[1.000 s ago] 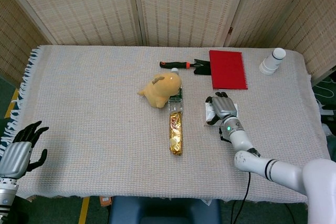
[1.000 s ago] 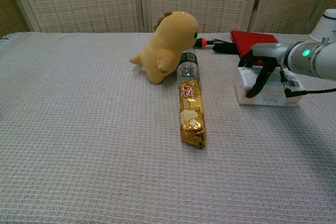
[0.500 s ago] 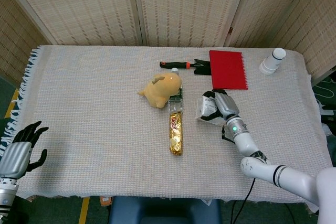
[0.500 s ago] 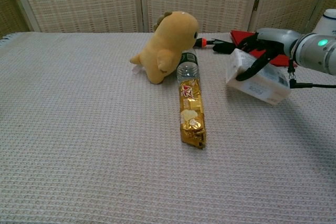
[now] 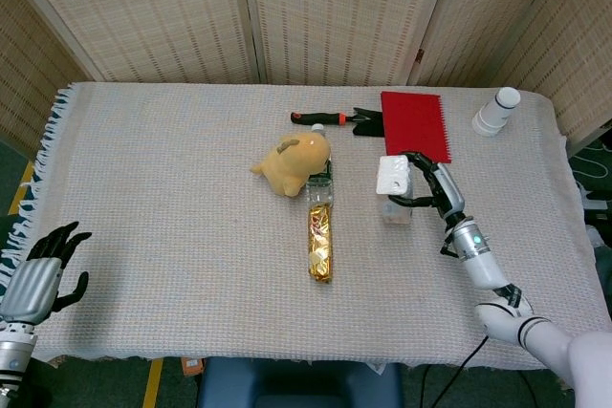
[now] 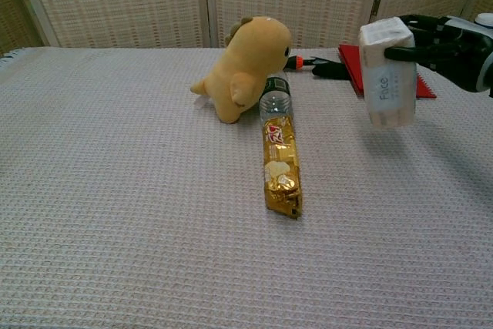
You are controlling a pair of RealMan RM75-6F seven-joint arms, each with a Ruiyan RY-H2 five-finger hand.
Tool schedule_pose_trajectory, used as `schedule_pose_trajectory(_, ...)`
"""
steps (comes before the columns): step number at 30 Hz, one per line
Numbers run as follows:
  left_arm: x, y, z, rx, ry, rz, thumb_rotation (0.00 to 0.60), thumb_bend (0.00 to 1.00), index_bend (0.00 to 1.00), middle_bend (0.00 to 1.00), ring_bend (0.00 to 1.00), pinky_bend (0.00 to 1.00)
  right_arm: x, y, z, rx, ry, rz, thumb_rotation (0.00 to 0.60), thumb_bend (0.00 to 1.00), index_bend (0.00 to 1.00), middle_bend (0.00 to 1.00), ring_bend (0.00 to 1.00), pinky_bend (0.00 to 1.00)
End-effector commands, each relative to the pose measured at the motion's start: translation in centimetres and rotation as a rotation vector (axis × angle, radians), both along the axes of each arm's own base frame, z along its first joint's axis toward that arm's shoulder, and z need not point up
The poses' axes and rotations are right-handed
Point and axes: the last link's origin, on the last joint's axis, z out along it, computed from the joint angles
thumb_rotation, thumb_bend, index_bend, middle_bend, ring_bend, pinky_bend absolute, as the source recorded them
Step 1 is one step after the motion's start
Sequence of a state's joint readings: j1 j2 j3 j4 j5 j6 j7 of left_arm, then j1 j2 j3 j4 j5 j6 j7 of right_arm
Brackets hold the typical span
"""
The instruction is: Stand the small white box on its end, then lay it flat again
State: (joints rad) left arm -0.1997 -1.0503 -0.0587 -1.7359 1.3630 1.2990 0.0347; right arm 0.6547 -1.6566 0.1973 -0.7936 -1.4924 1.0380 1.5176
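The small white box (image 5: 392,188) (image 6: 387,75) is held upright above the cloth, right of the bottle. My right hand (image 5: 432,186) (image 6: 441,42) grips it near the top from the right side, fingers wrapped over its upper part. In the chest view the box's lower end is clear of the cloth. My left hand (image 5: 43,265) hangs off the table's front left corner, fingers spread, holding nothing.
A yellow plush toy (image 5: 295,161) lies mid-table with a bottle (image 5: 319,226) and a gold snack packet in front of it. A red notebook (image 5: 415,125) and a black-handled tool (image 5: 335,120) lie behind the box. A white cup (image 5: 496,112) stands at the back right.
My right hand lifted the box from flat on the cloth, tilted it, and turned it upright, shifting slightly right.
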Motion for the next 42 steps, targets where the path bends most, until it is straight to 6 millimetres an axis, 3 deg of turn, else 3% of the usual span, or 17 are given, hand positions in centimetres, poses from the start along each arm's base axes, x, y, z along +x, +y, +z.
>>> schedule_pose_trajectory(1,-0.1,0.1,-0.1,-0.004,0.003,0.003,0.6,0.49,0.16,0.0,0.0,0.1,-1.5,1.3,-1.9,0.01,0.03,0.084,0.6,0.02,0.51,0.46,0.32,0.0)
schedule_pose_trajectory(17,-0.6,0.5,-0.3,-0.006,0.015,0.026,0.6,0.49,0.16,0.0,0.0,0.1,-2.3,0.6,-3.6,0.053,0.016,0.044,0.6,0.05,0.53,0.48,0.33,0.0)
schedule_pose_trajectory(26,-0.5,0.5,-0.5,-0.016,0.021,0.031,0.6,0.49,0.16,0.0,0.0,0.1,-4.0,1.2,-4.0,0.116,0.141,0.032,0.6,0.05,0.53,0.48,0.34,0.0)
schedule_pose_trajectory(42,0.0,0.2,-0.6,-0.019,0.019,0.009,0.6,0.49,0.16,0.0,0.0,0.1,-6.1,2.6,-1.8,0.106,0.246,0.039,0.6,0.05,0.52,0.48,0.34,0.0)
